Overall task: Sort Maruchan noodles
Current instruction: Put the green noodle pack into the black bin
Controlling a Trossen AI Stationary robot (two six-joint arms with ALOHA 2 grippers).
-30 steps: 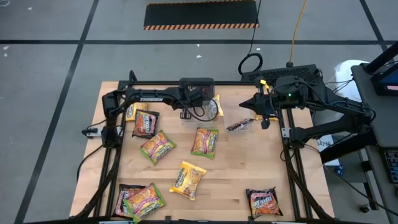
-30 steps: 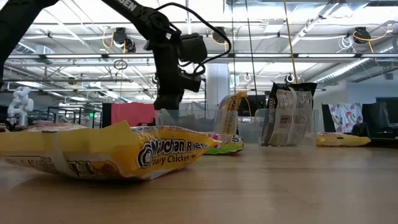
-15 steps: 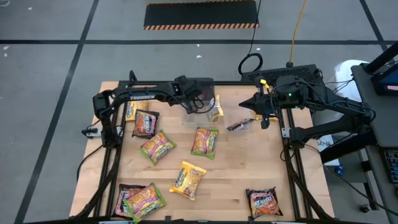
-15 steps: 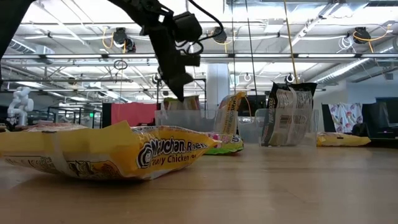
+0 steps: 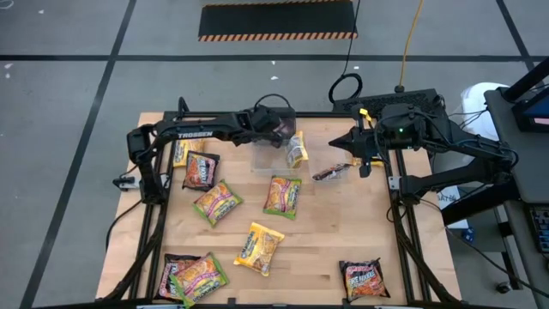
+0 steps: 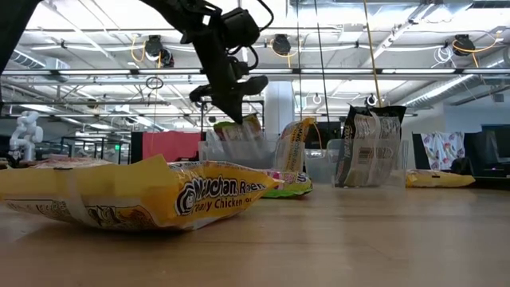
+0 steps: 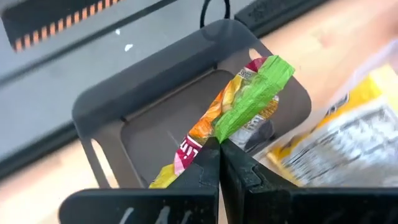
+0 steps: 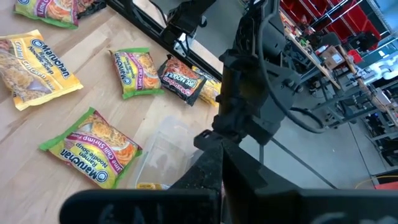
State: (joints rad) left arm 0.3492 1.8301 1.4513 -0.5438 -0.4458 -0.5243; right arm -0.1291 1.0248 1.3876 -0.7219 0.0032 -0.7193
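Observation:
My left gripper (image 7: 219,146) is shut on a green-edged packet (image 7: 249,102) above the dark grey box (image 7: 93,106) at the table's far edge (image 5: 276,129). In the low view the packet (image 6: 239,127) hangs under the fingers. My right gripper (image 5: 364,167) waits shut near the table's right side, beside a dark packet (image 5: 330,172) that stands in a clear tub. A yellow packet (image 5: 297,148) stands in another tub. Several more packets lie flat on the table: yellow (image 5: 259,246), green-edged (image 5: 283,196) and dark (image 5: 364,279). My left gripper pinches the green-edged packet between its two fingers at one crumpled end (image 7: 221,127). The fingers come from above, slanting down. The packet is lifted clear and hangs tilted below them, over the grey box's hollow.
Clear tubs (image 8: 165,149) stand in the far middle of the table. Green-edged (image 5: 215,202) and dark (image 5: 200,171) packets lie on the left, and more are piled at the near left corner (image 5: 193,275). Bare wood shows in the near middle and near right.
My left gripper has risen out of the clear tub, tipped, and moved toward the table's far edge over the dark grey box. The green-edged packet now hangs lifted below its fingers. My right arm has kept still.

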